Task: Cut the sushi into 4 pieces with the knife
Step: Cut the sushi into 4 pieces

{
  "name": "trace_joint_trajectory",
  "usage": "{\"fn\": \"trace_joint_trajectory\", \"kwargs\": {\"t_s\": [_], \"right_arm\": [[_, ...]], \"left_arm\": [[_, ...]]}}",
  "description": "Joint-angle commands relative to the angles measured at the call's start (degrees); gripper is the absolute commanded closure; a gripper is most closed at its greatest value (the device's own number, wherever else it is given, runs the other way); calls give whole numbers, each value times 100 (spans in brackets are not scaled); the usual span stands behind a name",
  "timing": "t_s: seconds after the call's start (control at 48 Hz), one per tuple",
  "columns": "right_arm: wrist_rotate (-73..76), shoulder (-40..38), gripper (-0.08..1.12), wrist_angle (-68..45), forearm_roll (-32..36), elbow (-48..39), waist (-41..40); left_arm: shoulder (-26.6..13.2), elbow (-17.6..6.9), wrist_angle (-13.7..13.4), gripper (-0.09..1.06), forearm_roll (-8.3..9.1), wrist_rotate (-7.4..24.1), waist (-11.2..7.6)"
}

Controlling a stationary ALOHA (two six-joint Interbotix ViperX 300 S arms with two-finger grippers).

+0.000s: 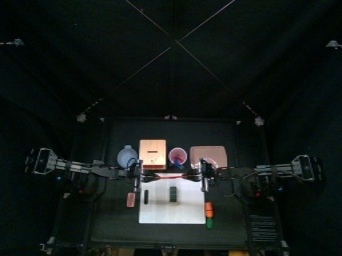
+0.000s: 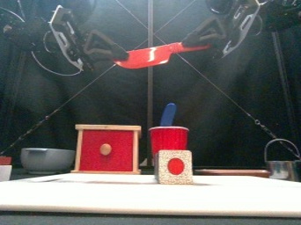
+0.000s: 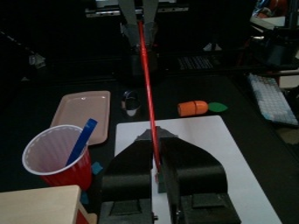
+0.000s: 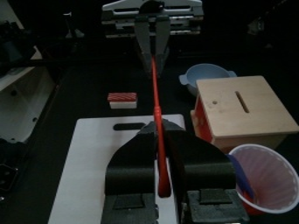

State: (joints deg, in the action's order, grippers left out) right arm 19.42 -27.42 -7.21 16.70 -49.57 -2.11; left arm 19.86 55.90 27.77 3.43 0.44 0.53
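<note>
High above the white board (image 3: 233, 149), red knife (image 2: 153, 54) between left fingers (image 3: 128, 171) and right fingers (image 4: 193, 166), both tight on it.

Held high, left claw (image 2: 104, 51) and right claw (image 2: 209, 42) each clamp the red knife (image 2: 153, 54).

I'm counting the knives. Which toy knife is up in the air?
The red plastic toy knife, held high between the left gripper and the right gripper. The blue toy knife stands in the red plastic cup.
</note>
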Motion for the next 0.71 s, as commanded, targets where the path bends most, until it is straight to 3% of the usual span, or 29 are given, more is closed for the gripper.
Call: {"fn": "trace_joint_trajectory", "kwargs": {"t_s": [0.021, 0.188, 0.312, 0.708], "right_arm": [[18, 18, 91, 220, -176, -44, 18], [18, 167, 91, 457, -246, -70, 26], [9, 272, 92, 492, -229, -26, 26], [18, 888, 92, 545, -246, 53, 53]], "left_arm": [[9, 62, 44, 68, 70, 9, -9], [-53, 237, 44, 68, 105, 9, -53], [-255, 220, 62, 68, 105, 9, -53], [-1538, -431, 70, 69, 237, 9, -53]]}}
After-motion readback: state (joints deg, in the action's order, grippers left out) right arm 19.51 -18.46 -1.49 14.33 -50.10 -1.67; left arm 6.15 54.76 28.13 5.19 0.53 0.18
